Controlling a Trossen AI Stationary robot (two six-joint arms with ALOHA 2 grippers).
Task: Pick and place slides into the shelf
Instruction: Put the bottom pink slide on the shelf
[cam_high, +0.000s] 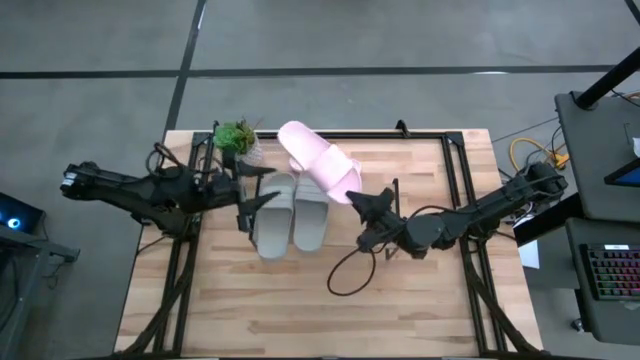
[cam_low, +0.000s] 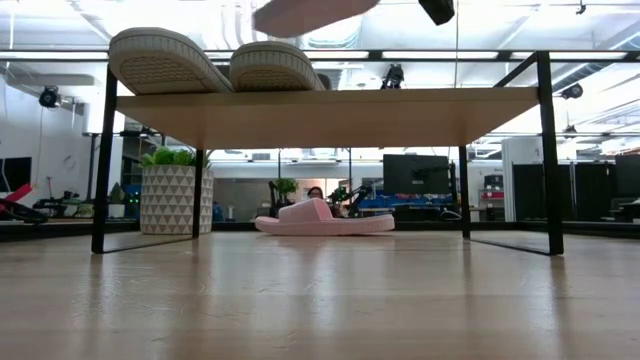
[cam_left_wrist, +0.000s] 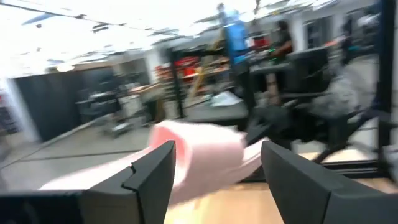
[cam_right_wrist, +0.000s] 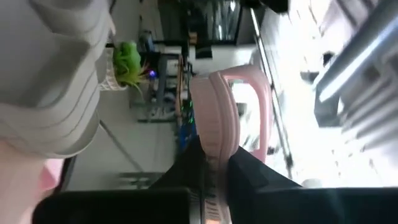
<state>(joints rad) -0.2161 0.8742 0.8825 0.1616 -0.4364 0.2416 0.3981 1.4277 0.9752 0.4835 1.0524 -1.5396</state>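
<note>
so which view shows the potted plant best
The low view: the potted plant stands whole, patterned pot and leaves, behind the shelf leg. The high view shows mostly its leaves; the right wrist view catches it small; the left wrist view misses it.

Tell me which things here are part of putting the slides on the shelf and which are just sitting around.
Part of the job:
- two grey slides, on the shelf
- pink slide gripped by the right claw
- second pink slide, on the table behind the shelf
- left claw, open beside the grey pair

Just there:
- potted plant
- black cable
</note>
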